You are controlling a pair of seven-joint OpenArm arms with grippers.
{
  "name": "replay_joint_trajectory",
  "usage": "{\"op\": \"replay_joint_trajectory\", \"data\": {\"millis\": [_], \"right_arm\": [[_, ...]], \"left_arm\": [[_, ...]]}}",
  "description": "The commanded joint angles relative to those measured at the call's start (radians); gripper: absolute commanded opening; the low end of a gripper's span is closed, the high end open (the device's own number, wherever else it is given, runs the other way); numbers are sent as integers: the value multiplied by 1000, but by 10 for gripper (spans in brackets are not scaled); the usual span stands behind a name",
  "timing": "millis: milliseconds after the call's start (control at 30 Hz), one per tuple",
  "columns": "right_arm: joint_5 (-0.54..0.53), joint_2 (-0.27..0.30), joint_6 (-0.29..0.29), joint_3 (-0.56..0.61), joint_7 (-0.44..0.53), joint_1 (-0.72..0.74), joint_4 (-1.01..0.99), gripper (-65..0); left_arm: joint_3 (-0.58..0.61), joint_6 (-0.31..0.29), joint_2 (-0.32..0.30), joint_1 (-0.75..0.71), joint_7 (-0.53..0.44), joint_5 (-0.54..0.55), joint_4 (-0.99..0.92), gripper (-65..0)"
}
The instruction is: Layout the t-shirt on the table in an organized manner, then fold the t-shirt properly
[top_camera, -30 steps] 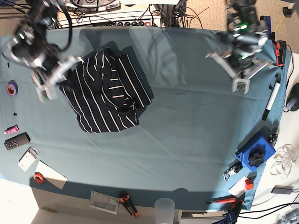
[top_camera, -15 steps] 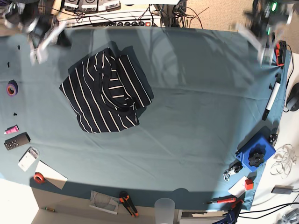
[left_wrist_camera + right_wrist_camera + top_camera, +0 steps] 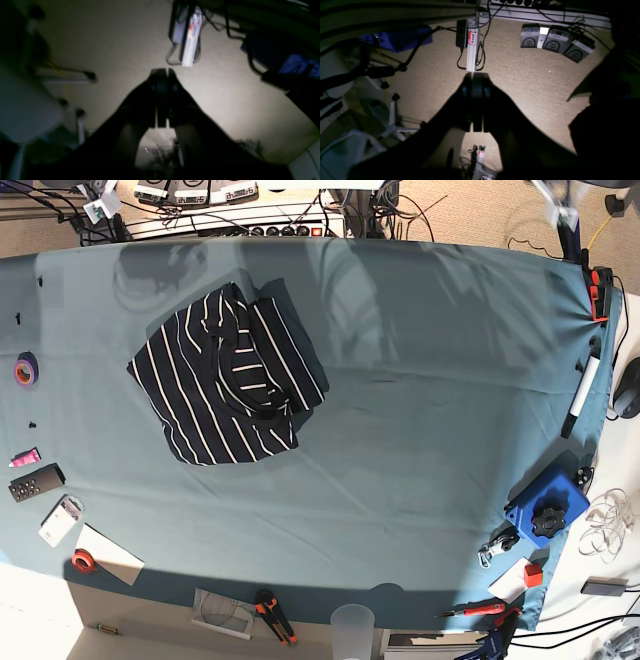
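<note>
The t-shirt (image 3: pixel 225 380), dark with thin white stripes, lies bunched and partly folded over itself on the back-left part of the teal table (image 3: pixel 420 430). Neither gripper is near it, and both arms have almost left the base view at the top corners. In the left wrist view my left gripper (image 3: pixel 162 75) is shut with nothing in it and hangs over beige carpet. The right wrist view shows my right gripper (image 3: pixel 475 77) shut and empty, also over the carpet beyond the table.
Along the left edge lie a purple tape roll (image 3: pixel 26 368), a remote (image 3: pixel 36 481) and a red tape roll (image 3: pixel 83 560). A marker (image 3: pixel 580 395) and a blue box (image 3: pixel 548 505) sit at the right. A plastic cup (image 3: pixel 352 620) and orange-handled cutters (image 3: pixel 275 615) are at the front.
Both arms have swung up and back from over the table towards the top corners, nearly out of the base view. The t-shirt has not moved.
</note>
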State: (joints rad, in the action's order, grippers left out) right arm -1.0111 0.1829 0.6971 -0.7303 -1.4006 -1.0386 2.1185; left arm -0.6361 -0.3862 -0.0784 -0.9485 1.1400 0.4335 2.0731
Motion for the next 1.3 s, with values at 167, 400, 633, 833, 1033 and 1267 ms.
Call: {"op": "replay_joint_trajectory", "data": {"millis": [167,400,633,833,1033,1267], "right_arm": [[101,104,1,184,4,-14,-181,-650],[364,205,1,520,4,116,-542,-650],[631,205,-69,800,168,381,-921,-650],[883,188,-150,1048,435,560,-1172,-650],[1138,154,-196,1232,724,682,-1307,-650],[1331,103,-343,1314,930,728,-1407,-650]], "left_arm": [[124,2,-3,23,-59,-89,-266,-650],[332,101,-3,161,-158,-283,-562,-650],[494,161,-3,340,-294,-412,-837,-650],[509,141,-2,452,-520,-456,-1048,-650],[509,142,0,536,-711,-457,-1215,-650],[509,142,0,588,-736,-457,-1289,-650]]}}
